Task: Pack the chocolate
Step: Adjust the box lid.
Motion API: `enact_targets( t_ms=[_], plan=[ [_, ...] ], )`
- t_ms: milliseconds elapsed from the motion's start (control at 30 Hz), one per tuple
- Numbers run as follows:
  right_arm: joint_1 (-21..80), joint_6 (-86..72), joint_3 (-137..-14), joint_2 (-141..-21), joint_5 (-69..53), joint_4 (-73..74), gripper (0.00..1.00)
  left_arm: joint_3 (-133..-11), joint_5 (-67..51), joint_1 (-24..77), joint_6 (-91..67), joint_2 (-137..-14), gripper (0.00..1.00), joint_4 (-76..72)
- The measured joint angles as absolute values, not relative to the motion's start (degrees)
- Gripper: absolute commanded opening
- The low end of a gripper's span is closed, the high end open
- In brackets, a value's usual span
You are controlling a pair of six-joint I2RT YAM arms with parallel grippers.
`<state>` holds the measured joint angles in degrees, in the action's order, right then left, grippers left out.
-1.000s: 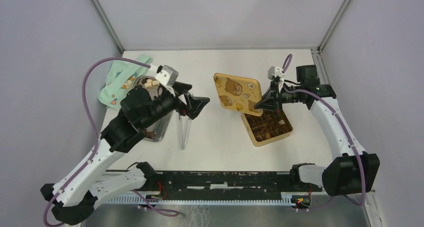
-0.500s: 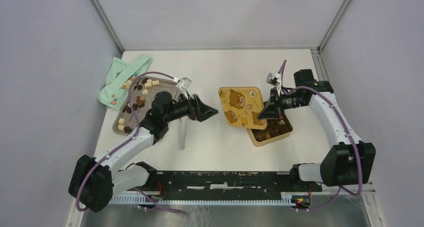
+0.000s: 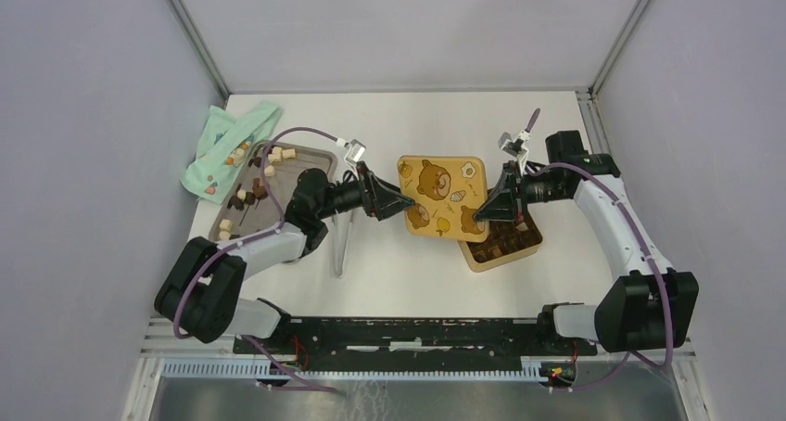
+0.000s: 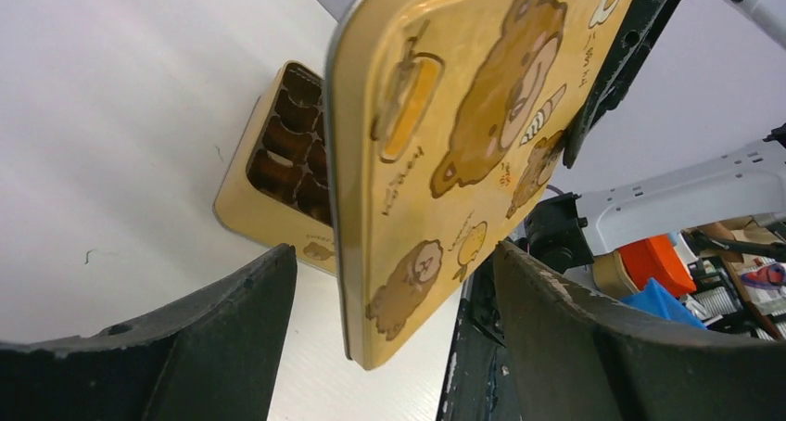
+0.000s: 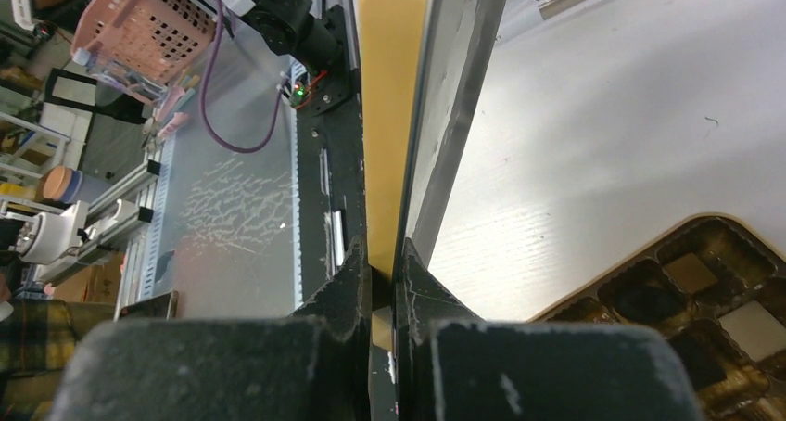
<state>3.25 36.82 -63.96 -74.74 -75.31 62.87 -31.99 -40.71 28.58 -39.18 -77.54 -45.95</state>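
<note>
Lid [image 3: 437, 197] stays near frame centre: our right gripper [image 3: 476, 217], clamped on its edge, holds it there, while our left gripper [image 3: 406, 203] has quit the tray [image 3: 310, 158] to straddle it, jaws apart. Chocolate [image 3: 252, 191] sits mostly on that tray, centre-left; the tin [image 3: 505, 245] holds some, so we judge packing unfinished.

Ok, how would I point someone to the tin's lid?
Start at the white table and look to its middle. The lid is the flat gold square that the right hand pinches by one edge, partly over the open tin. It alone carries cartoon bears; the tin shows a grid of compartments.
</note>
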Motion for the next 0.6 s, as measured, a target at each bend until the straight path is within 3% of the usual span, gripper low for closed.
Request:
enact_targets(
  t_ms=[167,500,600],
  plan=[
    [3.2,35.3,-63.9,-75.0,-77.6,61.9,0.01,-32.8,-42.8,28.6,-42.9,-81.6,0.63,-52.0],
    [0.0,31.3,-63.9,-75.7,-76.8,59.4,0.07,-33.3,-45.2,28.1,-54.1,-88.4,0.07,-65.8],
    [-2.6,30.4,-63.9,-76.4,-76.1,58.8,0.18,-34.3,-45.2,29.3,-55.6,-88.5,0.02,-67.9]
  ],
)
